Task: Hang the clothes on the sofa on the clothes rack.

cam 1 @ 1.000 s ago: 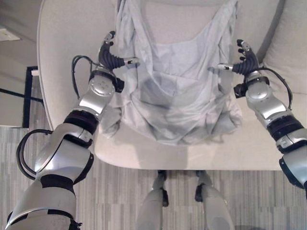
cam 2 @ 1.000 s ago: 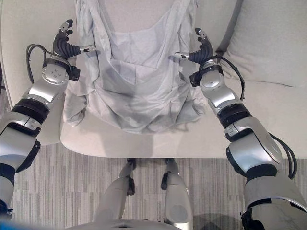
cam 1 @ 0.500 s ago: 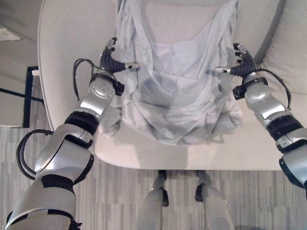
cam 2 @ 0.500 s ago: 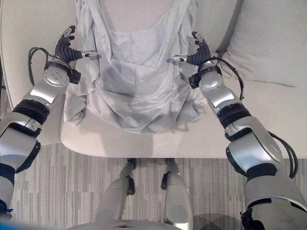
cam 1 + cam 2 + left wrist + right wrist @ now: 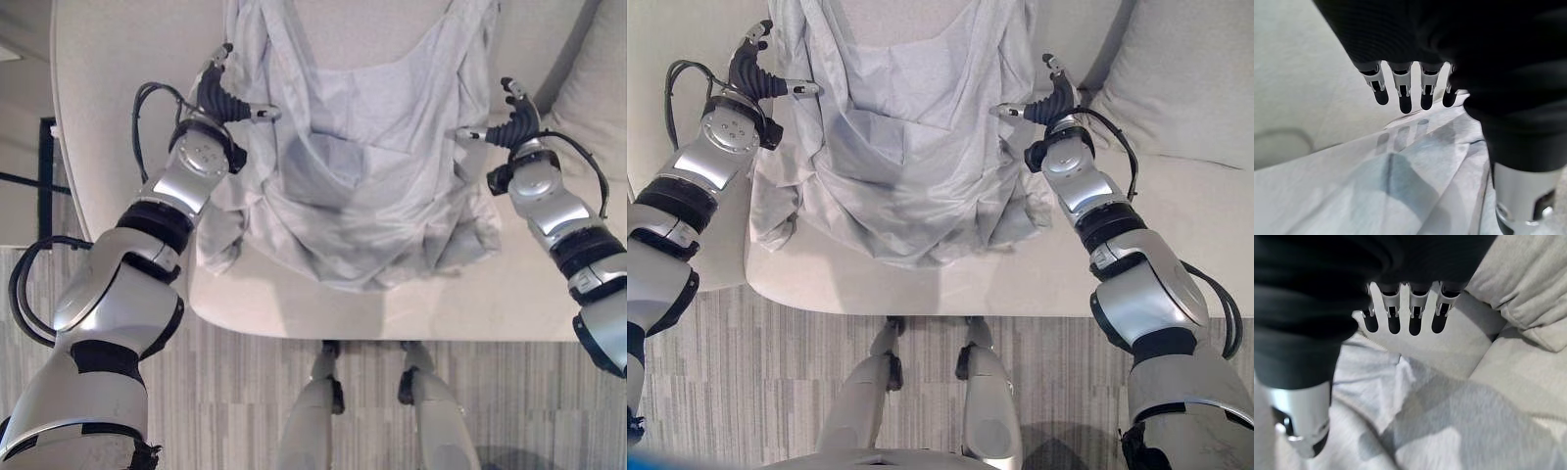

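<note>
One pale grey garment [image 5: 367, 166] lies spread over the seat and backrest of one light sofa [image 5: 127, 69], with one cushion [image 5: 1185, 78] near its right side. The left robot hand [image 5: 217, 95] and right robot hand [image 5: 513, 122] hover at the garment's two edges, fingers straight, grasping nothing.
</note>
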Robot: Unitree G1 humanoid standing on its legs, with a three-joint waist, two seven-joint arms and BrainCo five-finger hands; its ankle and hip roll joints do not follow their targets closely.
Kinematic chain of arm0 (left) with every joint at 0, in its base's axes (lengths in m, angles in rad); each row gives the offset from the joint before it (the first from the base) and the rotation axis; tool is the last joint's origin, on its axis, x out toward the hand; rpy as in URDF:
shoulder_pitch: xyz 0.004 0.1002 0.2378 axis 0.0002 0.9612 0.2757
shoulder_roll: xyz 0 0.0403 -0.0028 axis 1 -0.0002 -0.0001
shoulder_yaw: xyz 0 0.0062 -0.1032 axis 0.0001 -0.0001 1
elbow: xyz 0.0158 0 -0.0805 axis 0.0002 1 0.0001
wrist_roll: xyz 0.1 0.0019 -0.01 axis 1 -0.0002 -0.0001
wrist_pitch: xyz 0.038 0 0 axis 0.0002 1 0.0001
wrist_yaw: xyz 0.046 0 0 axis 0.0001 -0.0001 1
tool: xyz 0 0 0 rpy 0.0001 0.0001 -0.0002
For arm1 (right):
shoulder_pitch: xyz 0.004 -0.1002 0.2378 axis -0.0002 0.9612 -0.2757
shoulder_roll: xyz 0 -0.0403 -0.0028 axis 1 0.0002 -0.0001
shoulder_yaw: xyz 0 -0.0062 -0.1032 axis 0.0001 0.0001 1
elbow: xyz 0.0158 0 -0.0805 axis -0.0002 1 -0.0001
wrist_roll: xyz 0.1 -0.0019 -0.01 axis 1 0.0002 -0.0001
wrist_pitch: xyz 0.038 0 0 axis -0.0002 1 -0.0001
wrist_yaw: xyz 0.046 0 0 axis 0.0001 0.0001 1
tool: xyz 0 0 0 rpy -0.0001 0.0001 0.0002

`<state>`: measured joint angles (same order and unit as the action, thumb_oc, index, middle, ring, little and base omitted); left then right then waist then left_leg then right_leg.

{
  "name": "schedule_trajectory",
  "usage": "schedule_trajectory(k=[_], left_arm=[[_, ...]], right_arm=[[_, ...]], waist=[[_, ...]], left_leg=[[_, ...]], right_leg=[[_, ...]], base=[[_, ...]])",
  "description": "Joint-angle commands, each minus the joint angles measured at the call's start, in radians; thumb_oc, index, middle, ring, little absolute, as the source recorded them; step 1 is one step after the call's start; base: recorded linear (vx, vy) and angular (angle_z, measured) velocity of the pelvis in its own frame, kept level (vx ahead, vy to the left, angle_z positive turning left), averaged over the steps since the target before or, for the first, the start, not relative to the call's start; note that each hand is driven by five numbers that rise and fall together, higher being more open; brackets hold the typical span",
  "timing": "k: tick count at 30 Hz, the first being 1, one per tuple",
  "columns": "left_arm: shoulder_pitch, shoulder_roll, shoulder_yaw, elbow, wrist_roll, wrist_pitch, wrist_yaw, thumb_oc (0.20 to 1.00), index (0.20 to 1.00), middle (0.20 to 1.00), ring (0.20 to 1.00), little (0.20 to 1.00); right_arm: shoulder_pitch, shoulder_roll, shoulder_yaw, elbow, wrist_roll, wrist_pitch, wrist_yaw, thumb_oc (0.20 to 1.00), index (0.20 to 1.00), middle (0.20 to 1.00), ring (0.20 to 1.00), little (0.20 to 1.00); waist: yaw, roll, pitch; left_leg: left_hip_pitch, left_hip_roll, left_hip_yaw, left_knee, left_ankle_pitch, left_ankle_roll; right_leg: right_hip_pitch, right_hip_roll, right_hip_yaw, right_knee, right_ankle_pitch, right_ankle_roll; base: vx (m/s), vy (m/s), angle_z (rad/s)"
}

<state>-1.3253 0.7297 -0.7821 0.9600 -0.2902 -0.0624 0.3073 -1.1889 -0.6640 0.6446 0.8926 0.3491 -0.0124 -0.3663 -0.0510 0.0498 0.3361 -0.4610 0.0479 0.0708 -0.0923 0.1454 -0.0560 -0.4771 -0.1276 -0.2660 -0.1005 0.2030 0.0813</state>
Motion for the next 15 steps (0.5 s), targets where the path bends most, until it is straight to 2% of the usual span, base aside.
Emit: schedule_trajectory(k=[1,6,15], left_arm=[[-0.125,0.051,-0.056,0.095,0.044,-0.018,0.026,1.0,1.0,1.0,1.0,1.0],[-0.208,0.073,-0.122,0.125,0.053,-0.016,0.014,1.0,1.0,1.0,1.0,1.0],[-0.238,0.066,-0.154,0.137,0.03,-0.016,-0.006,1.0,1.0,1.0,1.0,1.0]], right_arm=[[-0.112,-0.073,0.03,0.039,-0.017,-0.024,-0.016,1.0,1.0,1.0,1.0,1.0],[-0.178,-0.091,0.075,0.081,0.036,-0.027,0.005,1.0,1.0,1.0,1.0,1.0],[-0.227,-0.076,0.126,0.11,0.088,-0.029,0.037,1.0,1.0,1.0,1.0,1.0]], waist=[[0.016,0.015,-0.021],[0.025,0.02,-0.02],[0.036,0.026,-0.023]], left_leg=[[0.005,-0.029,0.014,0.005,0.013,-0.078],[-0.034,-0.031,0.011,0.005,0.022,-0.083],[-0.054,-0.035,0.009,0.005,0.026,-0.083]], right_leg=[[-0.063,-0.009,0.031,0.013,0.02,0.181],[-0.102,-0.01,0.029,0.013,0.025,0.181],[-0.124,-0.012,0.025,0.013,0.031,0.181]], base=[[0.0,0.0,0.0],[0.0,0.0,0.0],[0.0,0.0,0.0]])
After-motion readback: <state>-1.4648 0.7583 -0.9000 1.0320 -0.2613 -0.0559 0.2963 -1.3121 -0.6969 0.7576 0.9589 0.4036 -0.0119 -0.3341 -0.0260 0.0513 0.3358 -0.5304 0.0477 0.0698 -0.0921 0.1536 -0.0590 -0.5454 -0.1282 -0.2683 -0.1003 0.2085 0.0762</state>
